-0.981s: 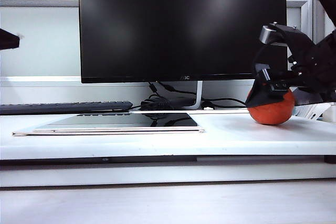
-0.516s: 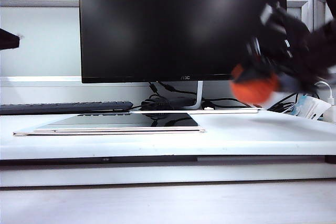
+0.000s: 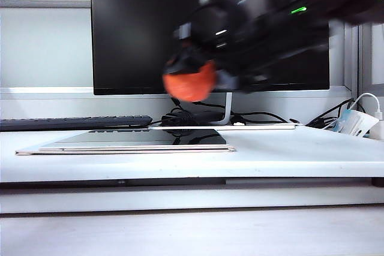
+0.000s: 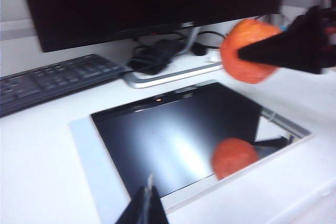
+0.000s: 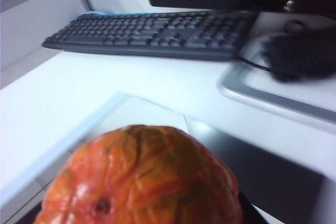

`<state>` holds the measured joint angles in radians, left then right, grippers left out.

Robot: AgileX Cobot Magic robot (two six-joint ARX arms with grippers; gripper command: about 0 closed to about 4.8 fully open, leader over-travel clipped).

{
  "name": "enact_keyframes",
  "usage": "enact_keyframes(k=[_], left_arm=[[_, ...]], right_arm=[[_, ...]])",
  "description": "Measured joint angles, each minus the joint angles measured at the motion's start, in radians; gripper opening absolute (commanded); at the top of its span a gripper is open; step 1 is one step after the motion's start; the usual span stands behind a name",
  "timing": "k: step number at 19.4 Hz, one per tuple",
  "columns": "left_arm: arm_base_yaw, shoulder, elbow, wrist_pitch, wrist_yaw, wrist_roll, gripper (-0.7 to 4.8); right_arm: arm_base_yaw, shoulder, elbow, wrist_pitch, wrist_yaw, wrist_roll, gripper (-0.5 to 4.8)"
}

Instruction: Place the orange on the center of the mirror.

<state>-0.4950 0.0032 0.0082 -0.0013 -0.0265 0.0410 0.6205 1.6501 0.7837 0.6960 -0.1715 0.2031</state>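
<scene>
The orange [image 3: 187,87] hangs in the air above the right end of the mirror [image 3: 132,139], with my right gripper [image 3: 195,75] shut on it; both are motion-blurred. In the right wrist view the orange [image 5: 139,182] fills the foreground and hides the fingers, with the mirror [image 5: 273,177] below it. The left wrist view shows the orange [image 4: 245,51] held by a dark finger [image 4: 283,48] over the mirror's [image 4: 173,140] far corner, and its reflection in the glass. My left gripper [image 4: 148,205] is shut and empty, near the mirror's front edge. It is out of the exterior view.
A big black monitor [image 3: 180,28] stands behind the mirror on a silver base [image 3: 240,126]. A black keyboard [image 3: 72,122] lies at the back left. A power brick and cables [image 3: 180,118] sit under the monitor. White plugs and cords [image 3: 357,121] lie at the far right.
My right gripper lifted the orange off the table at the right and swung it left to above the mirror's right end. The dark tip at the exterior view's left edge has gone.
</scene>
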Motion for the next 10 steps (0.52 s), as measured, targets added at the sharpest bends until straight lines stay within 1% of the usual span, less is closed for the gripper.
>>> enact_keyframes(k=[4, 8, 10], left_arm=[[0.06, 0.0, 0.0, 0.0, 0.0, 0.0, -0.05], [0.065, 0.0, 0.0, 0.0, -0.001, 0.0, -0.05], [0.065, 0.0, 0.0, 0.0, 0.0, 0.0, -0.05]], right_arm=[[0.042, 0.132, 0.156, -0.093, -0.01, 0.0, 3.36], [0.088, 0.201, 0.198, -0.11, -0.007, -0.019, 3.36], [0.094, 0.237, 0.21, -0.111, -0.006, -0.021, 3.36]])
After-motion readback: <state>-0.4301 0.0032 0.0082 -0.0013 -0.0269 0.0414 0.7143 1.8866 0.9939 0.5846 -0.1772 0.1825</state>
